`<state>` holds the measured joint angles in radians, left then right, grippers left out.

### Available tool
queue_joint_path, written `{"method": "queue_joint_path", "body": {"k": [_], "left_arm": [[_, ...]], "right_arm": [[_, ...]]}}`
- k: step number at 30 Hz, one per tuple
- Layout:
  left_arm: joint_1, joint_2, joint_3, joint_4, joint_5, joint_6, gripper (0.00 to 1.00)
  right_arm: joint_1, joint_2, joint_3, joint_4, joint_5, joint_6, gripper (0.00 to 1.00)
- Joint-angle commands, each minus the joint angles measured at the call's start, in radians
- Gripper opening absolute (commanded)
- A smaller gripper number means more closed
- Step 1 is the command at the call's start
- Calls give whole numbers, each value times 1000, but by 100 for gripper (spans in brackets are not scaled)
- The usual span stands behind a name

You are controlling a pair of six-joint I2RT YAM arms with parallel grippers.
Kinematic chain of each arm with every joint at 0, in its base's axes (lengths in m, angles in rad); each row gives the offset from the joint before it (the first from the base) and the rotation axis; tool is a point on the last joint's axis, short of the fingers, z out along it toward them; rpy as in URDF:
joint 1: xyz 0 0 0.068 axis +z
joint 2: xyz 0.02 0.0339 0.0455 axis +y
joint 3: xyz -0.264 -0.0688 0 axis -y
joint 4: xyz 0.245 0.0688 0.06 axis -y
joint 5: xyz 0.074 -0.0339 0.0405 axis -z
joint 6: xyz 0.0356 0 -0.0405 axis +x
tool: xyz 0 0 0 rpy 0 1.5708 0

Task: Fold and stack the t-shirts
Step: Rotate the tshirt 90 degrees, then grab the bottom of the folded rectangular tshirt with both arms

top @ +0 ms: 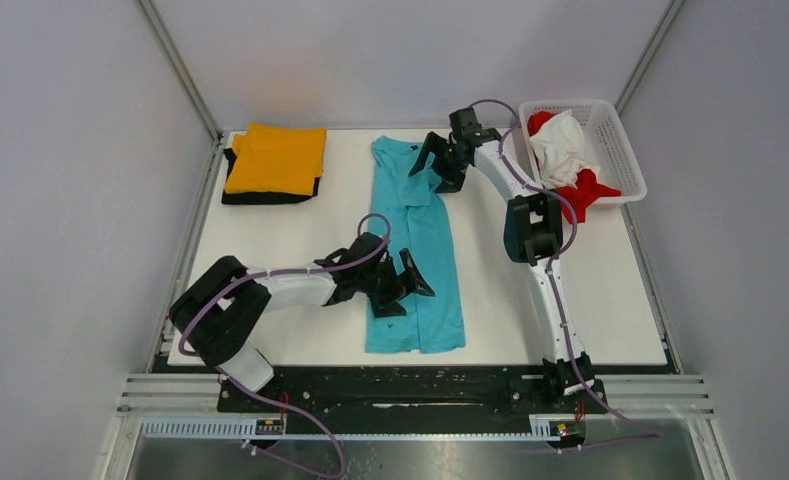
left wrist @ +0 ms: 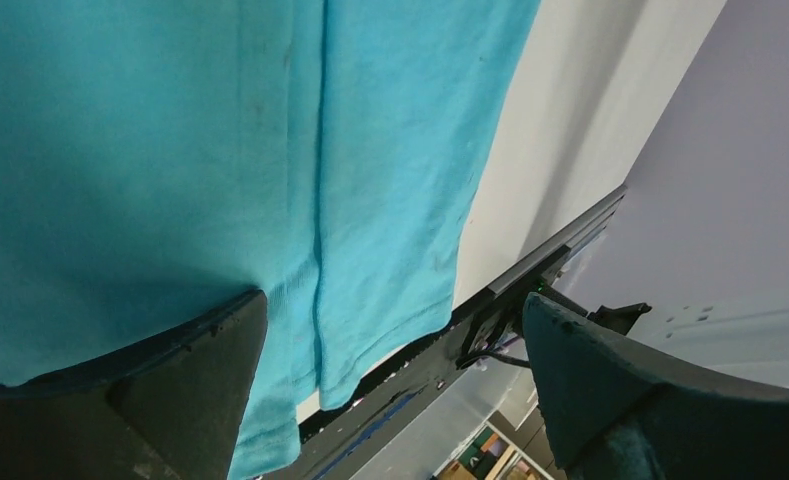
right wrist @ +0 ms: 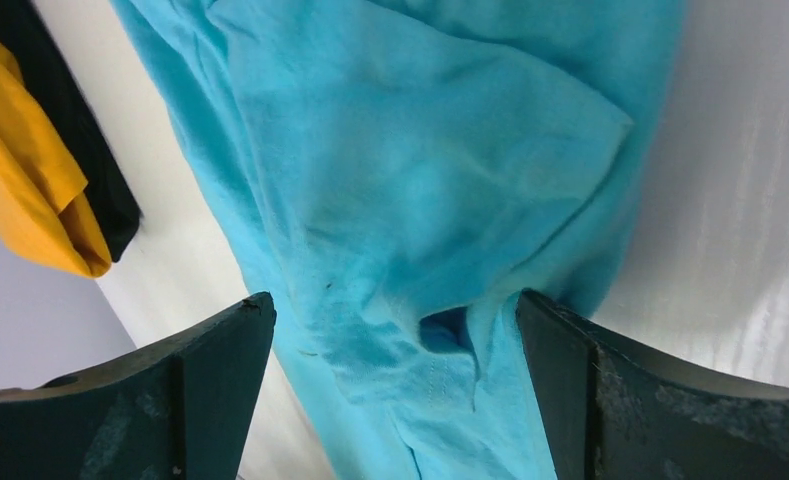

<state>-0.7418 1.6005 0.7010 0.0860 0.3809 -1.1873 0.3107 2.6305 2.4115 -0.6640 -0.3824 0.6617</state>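
Turquoise t-shirt (top: 432,225): soft wrinkled cloth, long narrow strip.

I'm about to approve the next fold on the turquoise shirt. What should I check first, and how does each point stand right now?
1. Left gripper open: ok, jaws spread wide over the near end of the turquoise shirt.
2. Right gripper open: ok, jaws spread wide over the far end.
3. Shirt narrowed into a long strip: ok.
4. Far end smooth: not ok, the cloth is rumpled there.
5. Fingers touching cloth: cannot tell.
6. Stack ready: ok, orange shirt lies folded on the black shirt, far left.
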Motion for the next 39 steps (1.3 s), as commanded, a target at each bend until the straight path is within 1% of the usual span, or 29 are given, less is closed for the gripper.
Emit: {"method": "queue_joint_path", "body": {"k": [1,4,6,7,8,9,10,11,12,16,18,20,22,25,28,29,31,33,34,39], "left_arm": [[-26,-91,38,-136,-126,29,99],[-28,-212,52,-255,-214,86,99],[-28,-288,54,-332,-256,122,99],[-29,-322,47,-366,-277,136,99],[-29,-355,35,-402,-298,146,99],[-29,-386,21,-437,-326,147,99],[-29,-432,-2,-465,-347,147,99],[-29,-467,-29,-480,-357,147,99],[-28,-502,-71,-494,-364,144,99],[-27,-614,-200,-503,-345,114,99],[-28,-649,-255,-498,-327,102,98],[-30,-670,-302,-477,-304,92,94],[-29,-680,-340,-440,-266,86,90],[-33,-684,-381,-381,-229,80,76],[-46,-674,-412,-341,-219,69,67],[-49,-666,-426,-318,-213,63,65],[-51,-631,-458,-269,-191,55,58],[-54,-588,-466,-242,-183,53,50],[-55,-566,-464,-237,-181,56,48],[-64,-504,-454,-221,-186,57,26]], "right_arm": [[13,-111,20,-91,86,-27,99],[13,-275,-113,-54,138,-76,99],[12,-409,-280,22,138,-92,100],[10,-482,-389,76,135,-96,99],[10,-572,-532,190,133,-92,99],[11,-670,-686,293,133,-81,99],[10,-759,-878,396,134,-65,100],[10,-874,-1010,464,129,-52,99],[11,-946,-1116,494,123,-51,100],[38,-1167,-1446,489,100,-48,99],[77,-1259,-1567,485,106,-20,98],[130,-1341,-1658,470,155,17,97],[176,-1395,-1697,413,164,19,94],[249,-1475,-1757,328,198,33,92],[297,-1547,-1881,336,165,80,88],[306,-1563,-1937,348,149,103,86],[321,-1580,-2003,382,127,142,82],[331,-1572,-2033,404,111,159,78],[336,-1560,-2036,411,107,160,75],[377,-1498,-2021,436,58,168,58]]}}
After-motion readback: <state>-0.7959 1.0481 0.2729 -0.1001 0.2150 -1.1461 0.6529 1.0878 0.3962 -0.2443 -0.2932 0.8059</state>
